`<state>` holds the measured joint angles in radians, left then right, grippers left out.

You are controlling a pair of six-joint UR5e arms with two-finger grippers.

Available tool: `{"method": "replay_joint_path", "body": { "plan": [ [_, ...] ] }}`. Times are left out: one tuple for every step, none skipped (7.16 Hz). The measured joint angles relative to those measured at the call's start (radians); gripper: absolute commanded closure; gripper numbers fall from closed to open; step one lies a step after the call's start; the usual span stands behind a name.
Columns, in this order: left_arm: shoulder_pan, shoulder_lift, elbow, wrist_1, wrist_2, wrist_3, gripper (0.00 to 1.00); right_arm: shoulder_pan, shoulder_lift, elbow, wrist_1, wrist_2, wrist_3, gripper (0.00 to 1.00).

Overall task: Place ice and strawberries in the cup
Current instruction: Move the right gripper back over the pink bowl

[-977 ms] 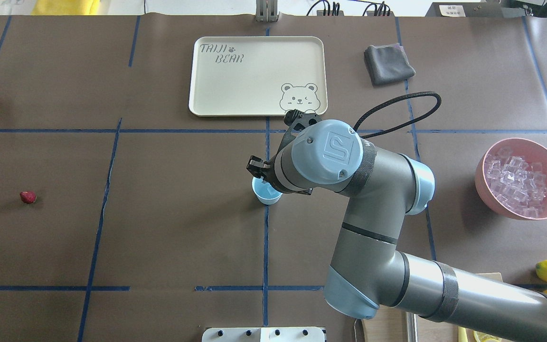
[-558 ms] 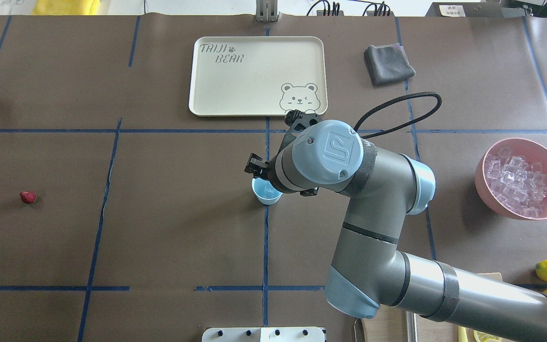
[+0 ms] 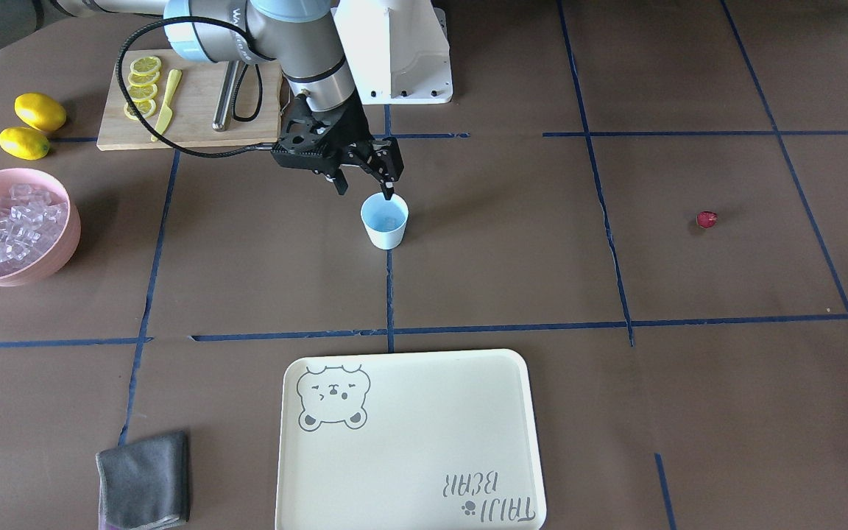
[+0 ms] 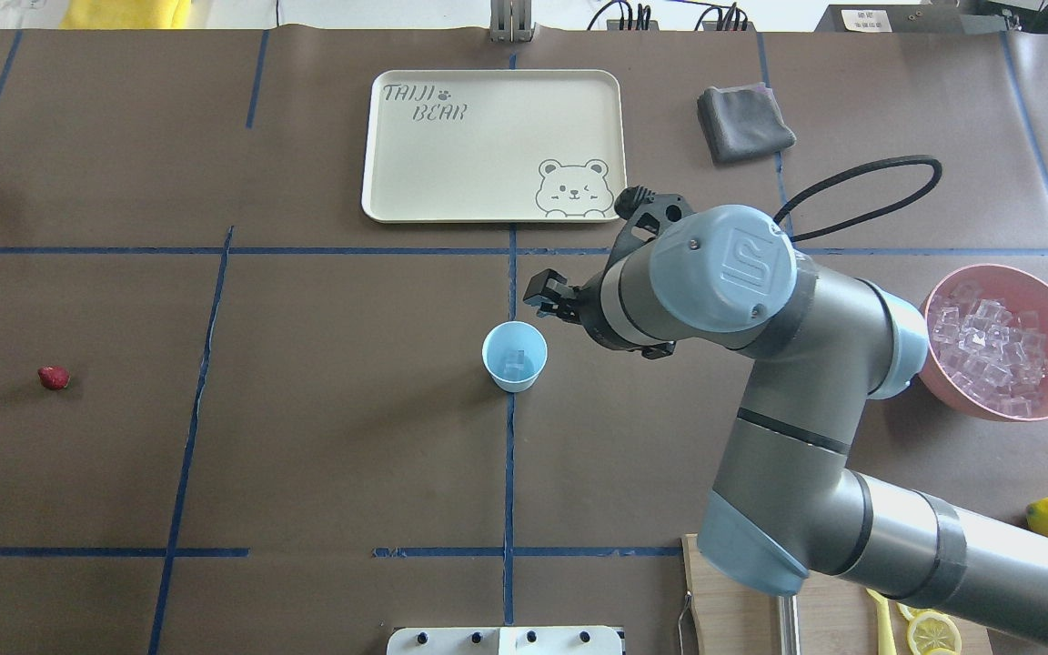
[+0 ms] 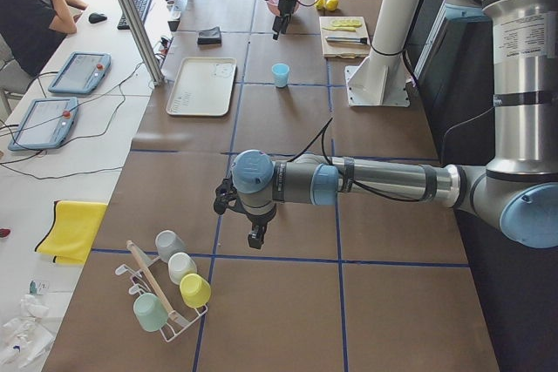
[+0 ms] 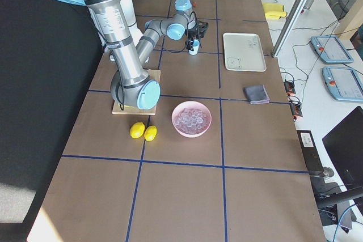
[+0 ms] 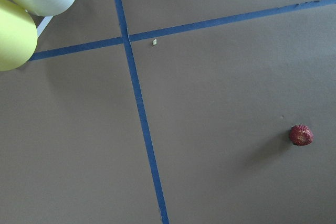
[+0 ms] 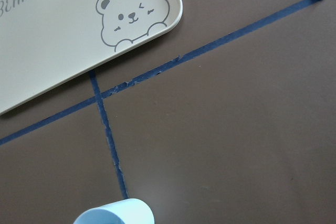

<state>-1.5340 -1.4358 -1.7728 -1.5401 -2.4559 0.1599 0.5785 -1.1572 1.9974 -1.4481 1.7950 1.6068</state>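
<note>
The light blue cup (image 4: pixel 514 357) stands upright at the table's middle, with one clear ice cube (image 4: pixel 513 363) inside. It also shows in the front view (image 3: pixel 384 221). My right gripper (image 3: pixel 365 190) is open and empty. It hangs just beside the cup on the robot's right, both fingertips clear of the rim. The heap of ice (image 4: pixel 988 350) fills the pink bowl (image 4: pixel 929 314) at the far right. The strawberry (image 4: pixel 54 377) lies alone at the far left, and it shows in the left wrist view (image 7: pixel 301 135). My left gripper (image 5: pixel 255 237) hovers over the table near the strawberry; it is open.
A cream tray (image 4: pixel 488 146) lies beyond the cup and a grey cloth (image 4: pixel 744 120) to its right. Two lemons (image 3: pixel 30 125) and a cutting board (image 3: pixel 188 110) with lemon slices sit by the right arm's base. A rack of cups (image 5: pixel 170 289) stands at the left end.
My right gripper has moved from above the cup toward the ice bowl side. The cup now shows whole, with an ice cube in it.
</note>
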Motion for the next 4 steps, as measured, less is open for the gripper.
{"method": "replay_joint_path", "body": {
  "plan": [
    [0.000, 0.002, 0.001, 0.000, 0.000, 0.000, 0.00, 0.046, -0.075, 0.035, 0.001, 0.027, -0.061, 0.03],
    [0.000, 0.004, 0.001, 0.000, 0.000, 0.000, 0.00, 0.095, -0.141, 0.054, 0.005, 0.051, -0.144, 0.03],
    [0.000, 0.005, 0.002, 0.000, 0.000, 0.000, 0.00, 0.156, -0.203, 0.061, 0.008, 0.087, -0.236, 0.03],
    [0.000, 0.006, 0.002, 0.000, 0.000, 0.000, 0.00, 0.230, -0.267, 0.062, 0.010, 0.139, -0.348, 0.03]
  ]
}}
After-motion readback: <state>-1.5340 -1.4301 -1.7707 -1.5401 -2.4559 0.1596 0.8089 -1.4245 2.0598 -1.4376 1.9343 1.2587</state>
